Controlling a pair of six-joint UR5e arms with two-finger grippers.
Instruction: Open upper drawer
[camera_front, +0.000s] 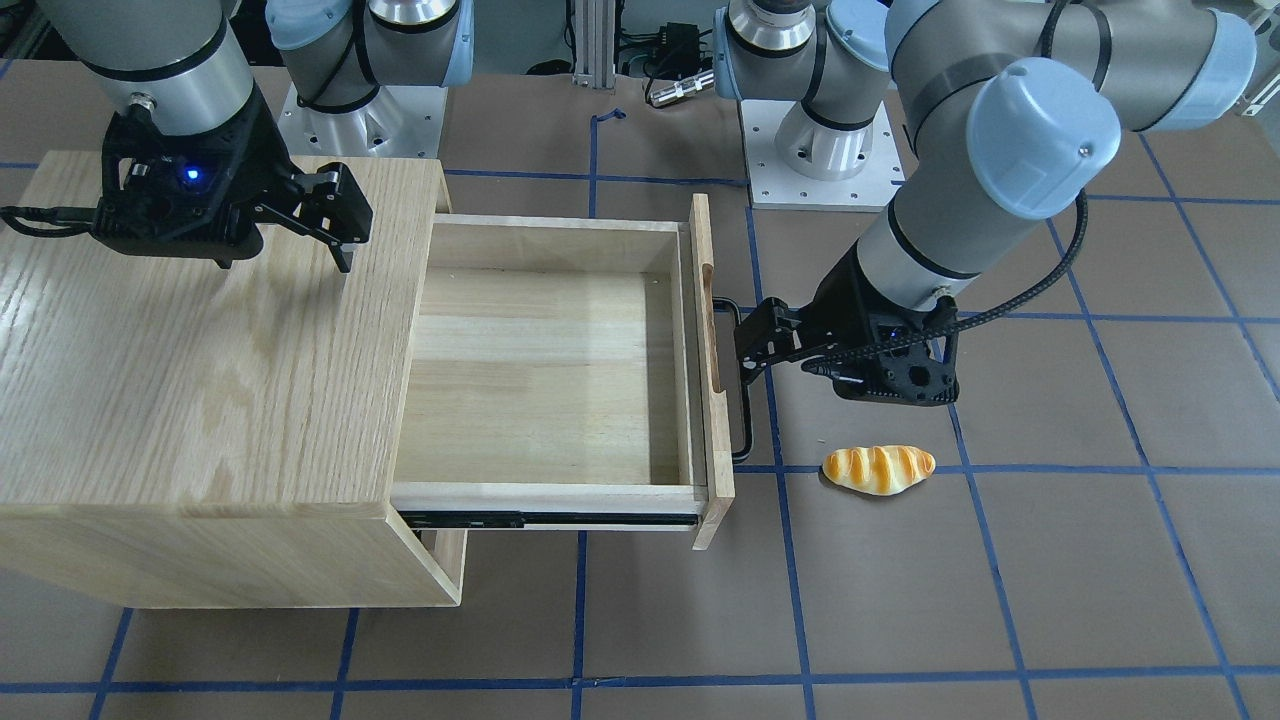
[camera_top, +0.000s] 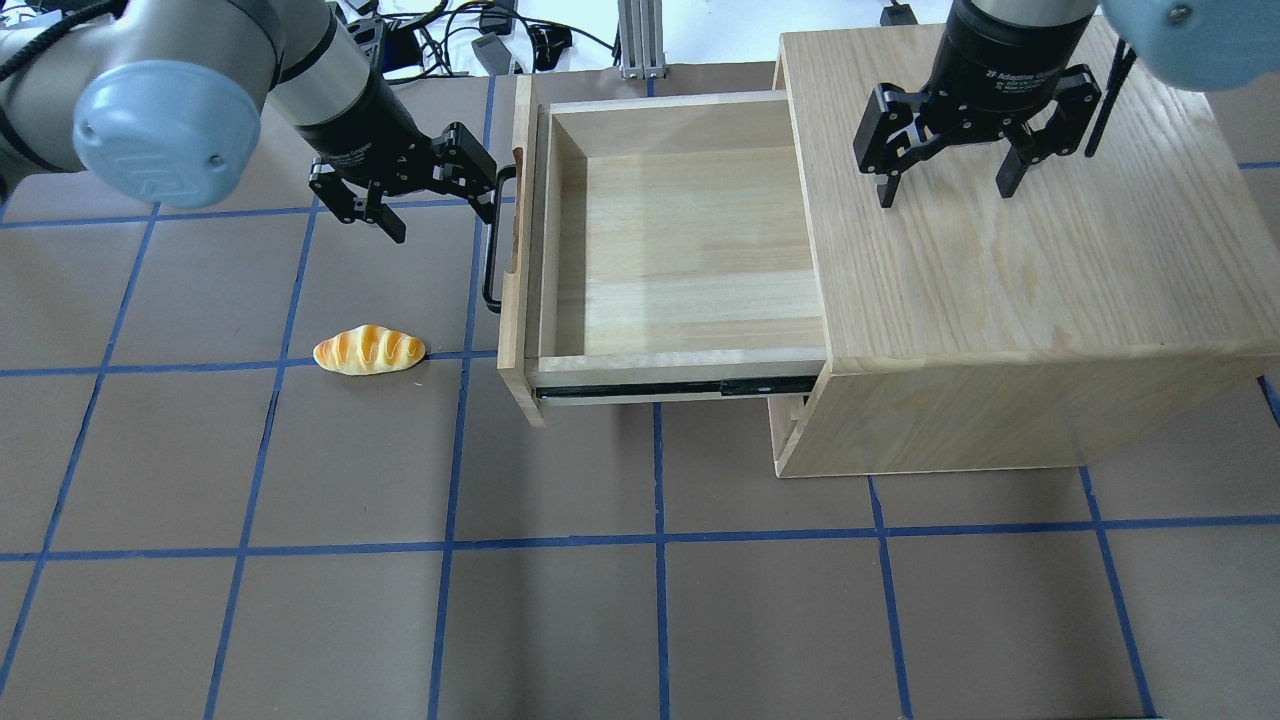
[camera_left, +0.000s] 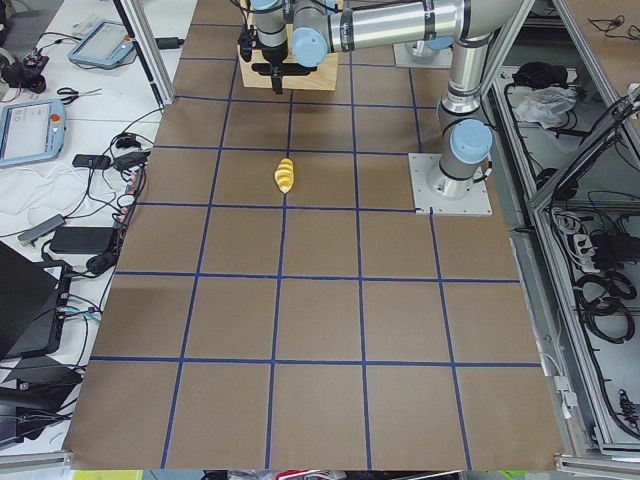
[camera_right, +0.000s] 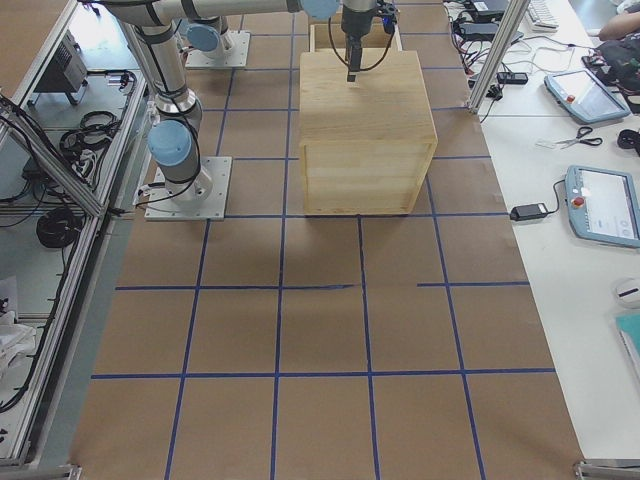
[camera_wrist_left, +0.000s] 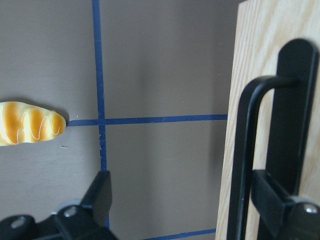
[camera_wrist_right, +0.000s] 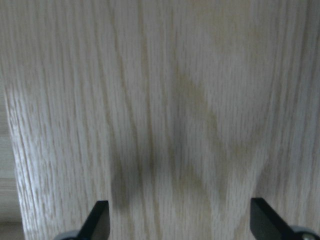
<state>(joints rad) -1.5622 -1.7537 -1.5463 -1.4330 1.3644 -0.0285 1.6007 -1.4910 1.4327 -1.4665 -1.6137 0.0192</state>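
Note:
The upper drawer (camera_top: 680, 240) stands pulled far out of the light-wood cabinet (camera_top: 1030, 280), its inside bare (camera_front: 540, 370), with a black side rail showing. Its black bar handle (camera_top: 490, 270) faces my left gripper (camera_top: 445, 222). That gripper is open, with one finger (camera_wrist_left: 280, 200) between the handle bar (camera_wrist_left: 242, 150) and the drawer front (camera_wrist_left: 250, 45), and the other finger (camera_wrist_left: 100, 190) out over the table. It also shows in the front view (camera_front: 782, 372). My right gripper (camera_top: 940, 190) is open and empty just above the cabinet top (camera_wrist_right: 160, 100).
A toy bread roll (camera_top: 368, 350) lies on the brown table left of the drawer front, close under my left gripper; it also shows in the front view (camera_front: 878, 468). The cabinet (camera_right: 365, 110) fills the table's far right part. Blue tape lines grid the table.

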